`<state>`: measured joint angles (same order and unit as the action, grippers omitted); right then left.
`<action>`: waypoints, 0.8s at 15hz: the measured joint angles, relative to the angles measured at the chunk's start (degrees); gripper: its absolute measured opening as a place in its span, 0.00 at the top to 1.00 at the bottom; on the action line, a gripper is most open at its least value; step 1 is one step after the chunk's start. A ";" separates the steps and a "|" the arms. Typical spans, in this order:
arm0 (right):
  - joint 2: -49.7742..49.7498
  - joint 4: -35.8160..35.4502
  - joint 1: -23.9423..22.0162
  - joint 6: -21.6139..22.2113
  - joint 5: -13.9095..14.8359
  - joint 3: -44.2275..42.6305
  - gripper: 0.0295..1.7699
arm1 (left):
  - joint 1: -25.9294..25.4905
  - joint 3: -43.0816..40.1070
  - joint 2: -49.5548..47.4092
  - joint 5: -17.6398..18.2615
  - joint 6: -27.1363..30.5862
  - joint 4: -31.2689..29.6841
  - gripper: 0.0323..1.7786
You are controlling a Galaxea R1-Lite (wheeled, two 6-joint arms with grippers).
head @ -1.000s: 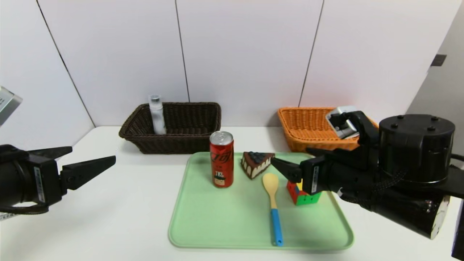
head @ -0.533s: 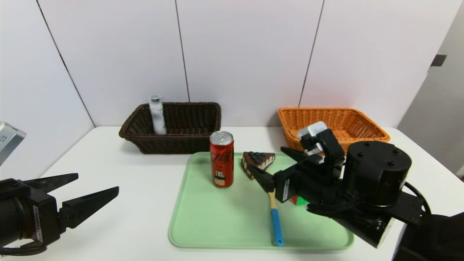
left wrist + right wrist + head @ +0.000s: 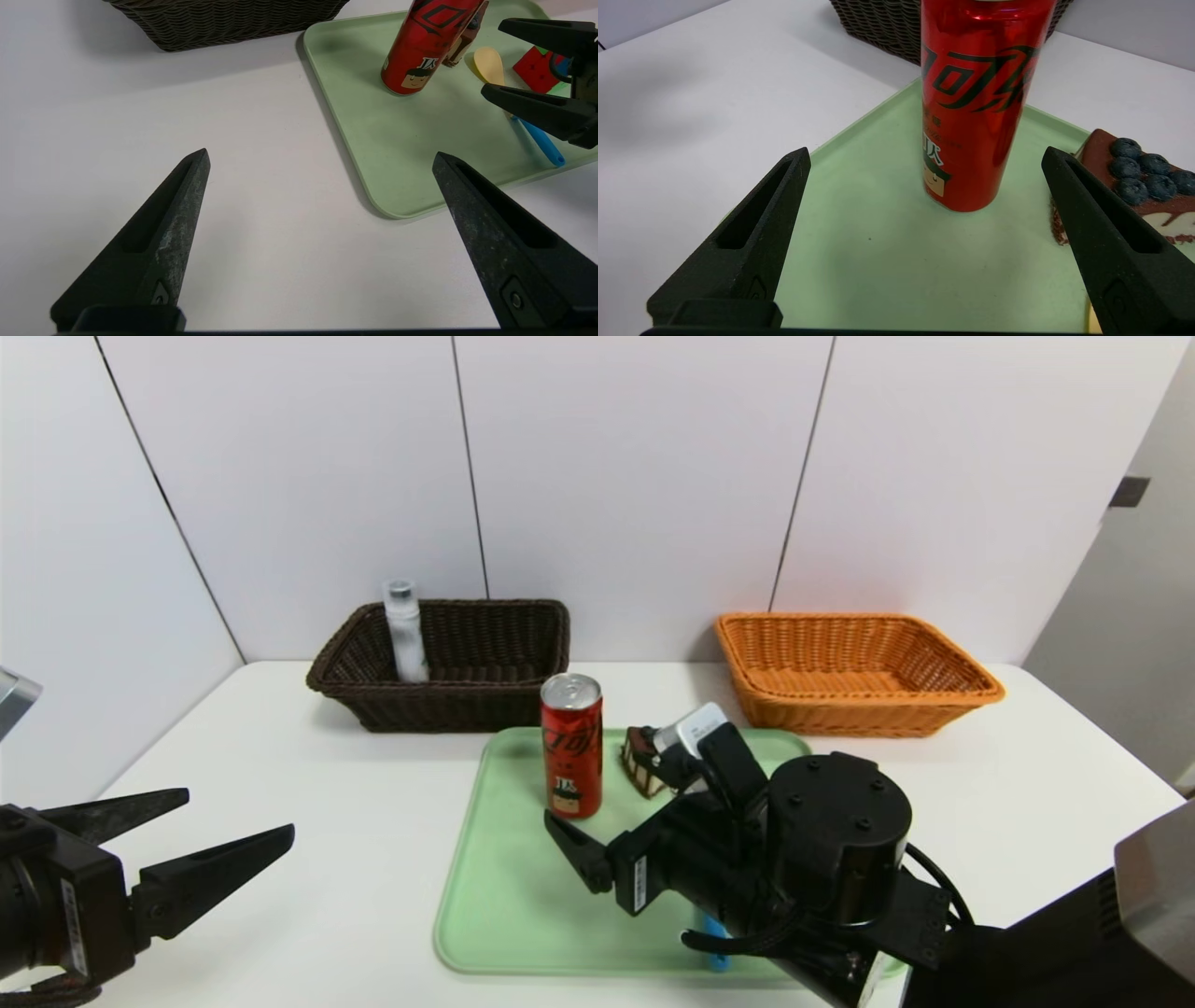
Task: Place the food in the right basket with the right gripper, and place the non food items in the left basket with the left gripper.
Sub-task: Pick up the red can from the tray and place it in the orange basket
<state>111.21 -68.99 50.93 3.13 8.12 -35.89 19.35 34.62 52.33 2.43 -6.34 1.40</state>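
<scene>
The red can (image 3: 572, 747) looks like glossy metal

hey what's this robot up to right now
It's sorting food from other items, and neither pincer holds anything yet. The right pincer is open over the tray, lined up with the can, probably to grab it. The cake, spoon and cube are also on the tray. The bottle stands in the dark basket; the orange basket is empty. The left pincer waits open off to the left.
</scene>
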 joint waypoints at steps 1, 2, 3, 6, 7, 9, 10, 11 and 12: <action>0.59 0.02 0.05 0.02 0.06 -0.85 0.03 | -0.02 0.02 -0.07 0.10 0.04 0.00 0.05; 1.24 0.02 0.00 0.06 0.06 -1.78 0.03 | -0.02 0.10 -0.07 0.13 0.06 0.02 0.05; 1.93 -0.02 0.02 0.13 0.12 -2.56 0.03 | -0.02 0.22 -0.07 0.27 0.06 0.00 0.05; 4.19 -0.04 -0.27 0.34 0.37 -5.45 0.03 | 0.00 0.41 -0.05 0.44 0.09 0.00 0.05; 4.89 -0.02 -0.35 0.34 0.39 -6.39 0.03 | -0.02 0.46 -0.05 0.74 0.06 0.00 0.05; 6.47 -0.04 -0.39 0.41 0.63 -8.66 0.03 | 0.00 0.79 -0.02 0.99 0.06 0.07 0.05; 7.31 -0.06 -0.57 0.50 0.76 -9.81 0.03 | 0.00 1.01 0.01 1.07 0.06 0.11 0.05; 8.30 -0.09 -0.83 0.52 0.85 -10.93 0.03 | 0.00 1.27 0.12 1.10 0.15 0.11 0.05; 9.20 -0.13 -1.16 0.52 0.94 -11.98 0.03 | 0.00 1.49 0.28 1.07 0.15 0.07 0.05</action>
<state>120.42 -69.12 49.77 3.66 9.06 -47.87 19.35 36.11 52.61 3.50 -6.19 1.48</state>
